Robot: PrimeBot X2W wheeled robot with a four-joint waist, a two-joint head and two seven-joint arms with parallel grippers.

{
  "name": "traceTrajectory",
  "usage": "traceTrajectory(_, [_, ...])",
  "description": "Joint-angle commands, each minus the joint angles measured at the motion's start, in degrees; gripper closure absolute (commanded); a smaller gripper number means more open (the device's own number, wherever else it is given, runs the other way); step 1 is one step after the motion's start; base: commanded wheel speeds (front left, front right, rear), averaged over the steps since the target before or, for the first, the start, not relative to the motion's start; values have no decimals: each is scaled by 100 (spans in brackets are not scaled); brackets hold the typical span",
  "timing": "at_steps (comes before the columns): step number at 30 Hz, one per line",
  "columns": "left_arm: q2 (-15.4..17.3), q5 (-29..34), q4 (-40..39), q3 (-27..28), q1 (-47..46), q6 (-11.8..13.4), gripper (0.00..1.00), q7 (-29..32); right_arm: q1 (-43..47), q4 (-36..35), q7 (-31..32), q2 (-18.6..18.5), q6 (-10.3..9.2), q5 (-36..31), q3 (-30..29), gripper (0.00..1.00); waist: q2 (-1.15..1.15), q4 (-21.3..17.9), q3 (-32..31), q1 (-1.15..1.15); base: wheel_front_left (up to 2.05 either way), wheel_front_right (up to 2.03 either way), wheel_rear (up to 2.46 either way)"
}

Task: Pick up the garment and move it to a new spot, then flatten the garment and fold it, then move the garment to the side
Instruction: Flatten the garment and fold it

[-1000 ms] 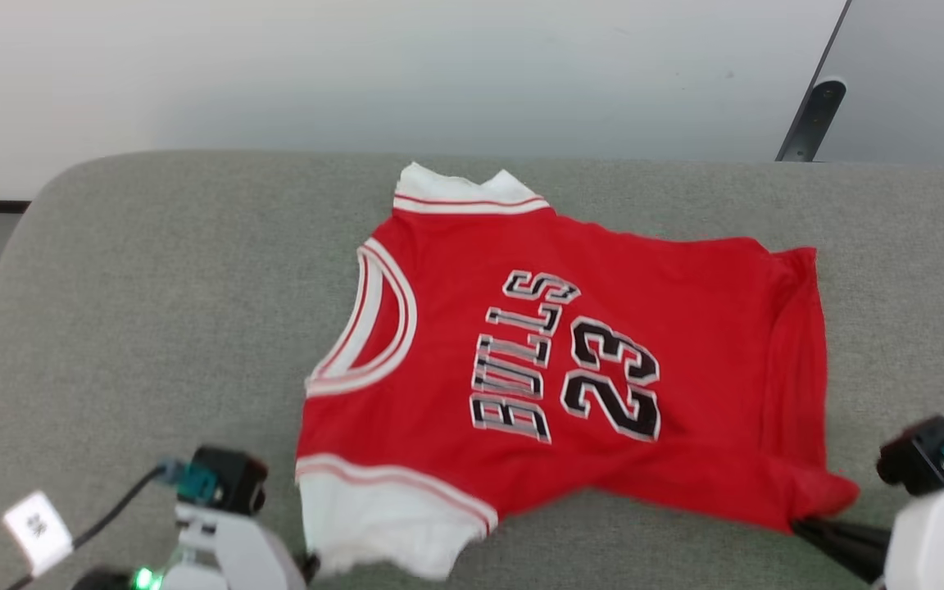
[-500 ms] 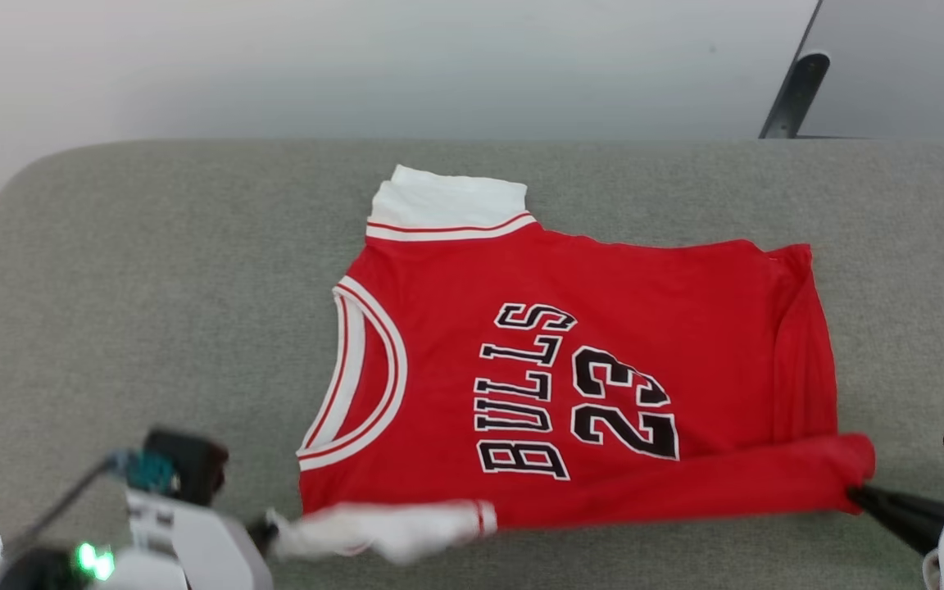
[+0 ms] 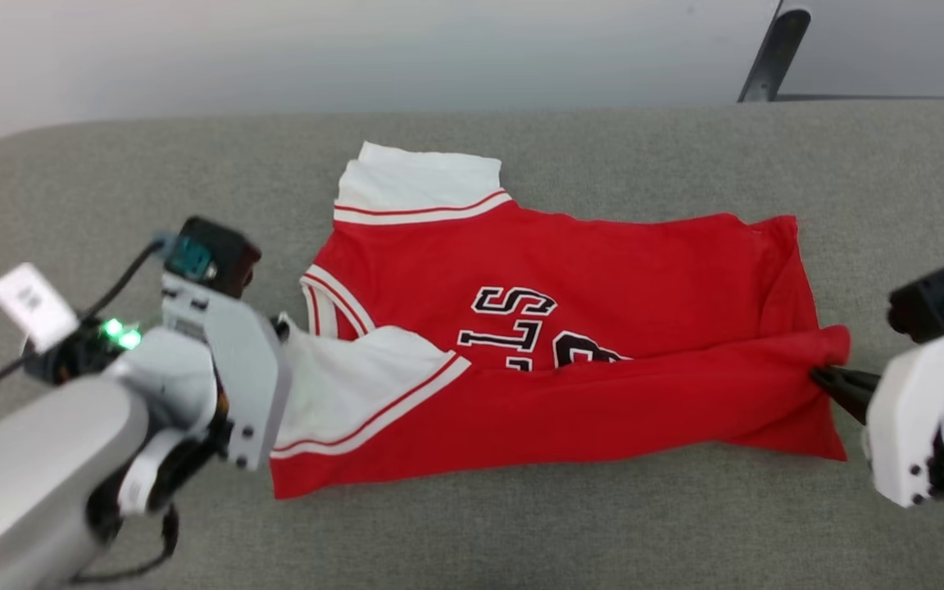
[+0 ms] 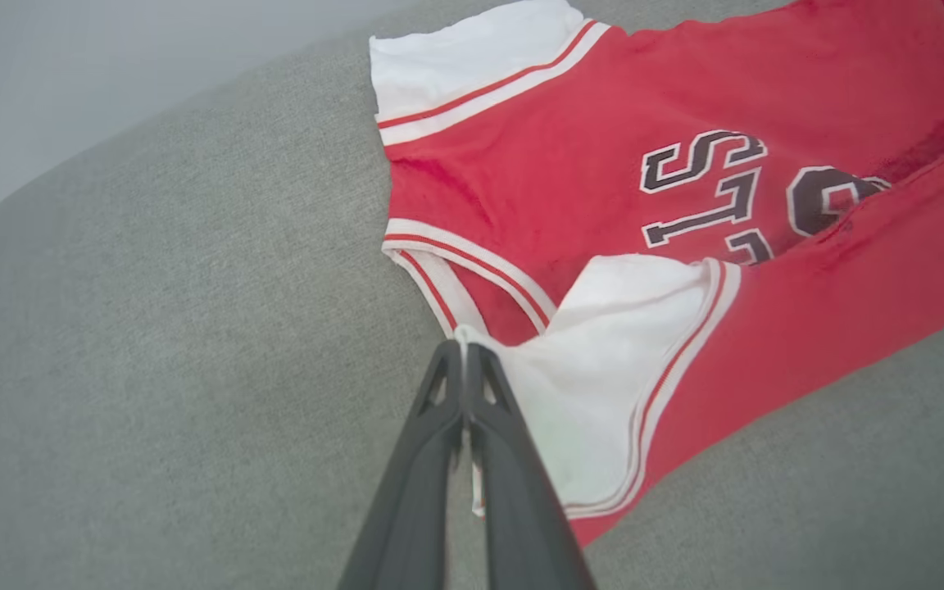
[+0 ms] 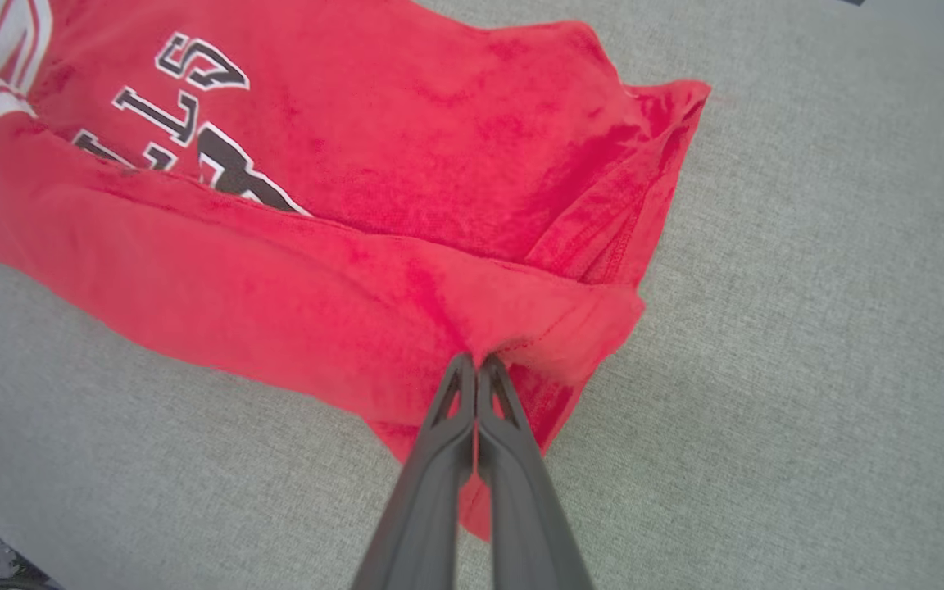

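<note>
Garment (image 3: 603,270) half-folded, on grey fabric surface (image 3: 521,533), pale area (image 3: 357,49) beyond

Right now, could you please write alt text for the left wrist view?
The left gripper, shut, pinches a white sleeve corner of the garment, a red jersey whose near edge is folded partly over its black lettering. It lies on a grey cushion.
</note>
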Motion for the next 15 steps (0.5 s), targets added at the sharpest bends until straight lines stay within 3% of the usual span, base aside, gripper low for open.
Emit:
traceTrajectory(1, [-201, 38, 389, -29, -150, -207, 100, -47, -188, 194, 71, 116, -3, -89, 92, 100, 0, -50, 76, 0, 0, 0, 0])
traceTrajectory(8, [-732, -79, 1488, -167, -326, -759, 100, -43, -542, 731, 337, 278, -3, -107, 360, 100, 0, -66, 143, 0, 0, 0, 0])
traceTrajectory(15, [-1032, -373, 2233, -263, -264, -1039, 100, 230, -752, 1041, 445, 338, -2, 18, 565, 100, 0, -66, 122, 0, 0, 0, 0])
